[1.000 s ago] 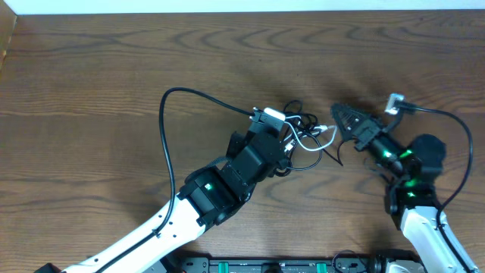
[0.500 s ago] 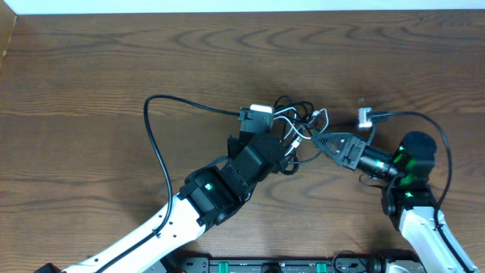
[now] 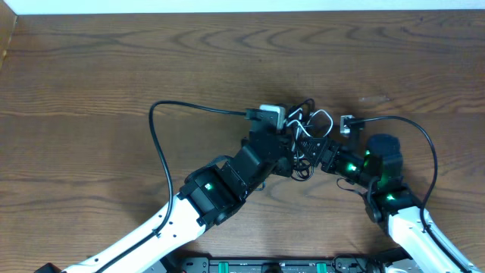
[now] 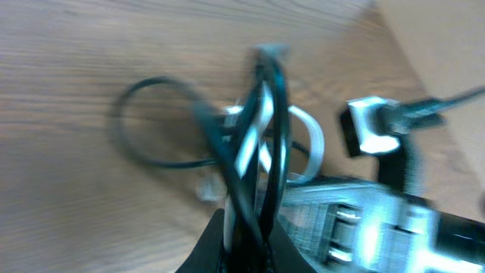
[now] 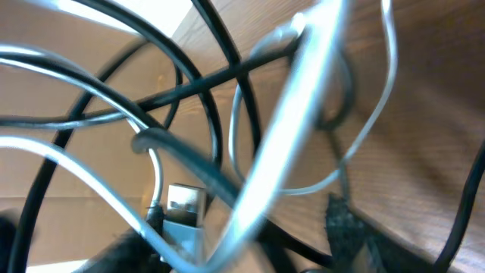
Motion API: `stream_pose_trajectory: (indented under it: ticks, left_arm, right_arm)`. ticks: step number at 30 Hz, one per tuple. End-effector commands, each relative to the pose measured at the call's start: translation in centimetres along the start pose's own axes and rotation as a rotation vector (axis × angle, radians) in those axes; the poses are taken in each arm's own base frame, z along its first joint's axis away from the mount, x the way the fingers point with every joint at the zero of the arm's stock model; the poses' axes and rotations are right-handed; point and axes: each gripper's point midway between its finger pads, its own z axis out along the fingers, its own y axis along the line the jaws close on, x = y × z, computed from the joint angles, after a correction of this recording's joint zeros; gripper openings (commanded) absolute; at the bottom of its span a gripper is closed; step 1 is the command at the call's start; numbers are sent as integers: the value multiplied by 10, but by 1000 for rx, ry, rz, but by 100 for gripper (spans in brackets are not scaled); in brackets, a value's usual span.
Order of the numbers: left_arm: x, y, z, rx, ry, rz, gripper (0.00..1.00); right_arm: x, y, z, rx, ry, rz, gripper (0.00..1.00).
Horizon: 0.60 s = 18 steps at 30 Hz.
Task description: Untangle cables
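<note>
**Overhead:** the cables [image 3: 307, 127] hang as one blk-and-wht tangle above the tabletop [image 3: 114, 76], a bit right of ctr. The left pincer [image 3: 292, 148] reaches in from the near-left & its tip touches the tangle's left edge. Loops stick out far & right of it. The right pincer [image 3: 320, 155] reaches in from the near-right, nose in the tangle's near-right side. So the cables lie btw the two pincers, which are almost tip to tip. Jaws can't be read from above. A thick cord [image 3: 158, 144] loops left from the left arm's camera [image 3: 271, 115], apart from the tangle.

**Left wrist:** blurry. The left pincer is closed on the cables: a bunch of blk strands w/ one wht strand rises from btw its fingers at the frame's bottom. One blk loop lies off to the left over the wood. The right pincer shows smeared just right of the bunch, w/ the right arm's camera [image 4: 367, 125] above it.

**Right wrist:** the cables fill the frame, v. close to the lens. Blk & wht strands cross, w/ a small silver plug [image 5: 186, 205] low, left of ctr. The right pincer's own fingers are mostly hidden behind strands, so can't tell if it's open, closed or gripping.
</note>
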Motion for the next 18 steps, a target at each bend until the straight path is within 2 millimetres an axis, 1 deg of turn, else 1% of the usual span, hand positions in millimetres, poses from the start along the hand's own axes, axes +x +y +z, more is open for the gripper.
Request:
stream_pose_trajectory:
  ticks: [1, 3, 4, 5, 6, 9, 12, 14, 16, 18]
  left_arm:
    - [3, -24, -4, 125, 43, -7, 8]
    - [1, -26, -7, 134, 34, 39, 8]
    - [-1, -27, -10, 140, 25, 65, 8]
    - [-5, -29, -16, 152, 6, 102, 8]
    - [-9, -31, -21, 162, -11, 127, 8]
    - [-22, -35, -39, 184, -70, 206, 8]
    - [-38, -32, -55, 162, -146, 249, 9]
    - [-50, -26, -66, 117, -211, 271, 9]
    - [-65, -14, -76, 45, -282, 259, 9]
    - [-75, -4, -84, -18, -334, 243, 16]
  right_arm:
    - [-19, -26, -1, 163, -141, -14, 34]
    - [-23, -41, -4, 241, -180, 0, 18]
    - [-24, -48, -7, 277, -193, 7, 13]
    - [-24, -58, -10, 325, -203, 18, 3]
    - [-23, -62, -11, 345, -204, 22, 1]
    - [-18, -68, -12, 372, -185, 35, 1]
    - [-15, -71, -13, 384, -175, 41, 1]
    - [-15, -71, -13, 385, -174, 41, 1]
    - [-14, -72, -13, 389, -171, 43, 1]
    - [-13, -73, -13, 393, -167, 46, 1]
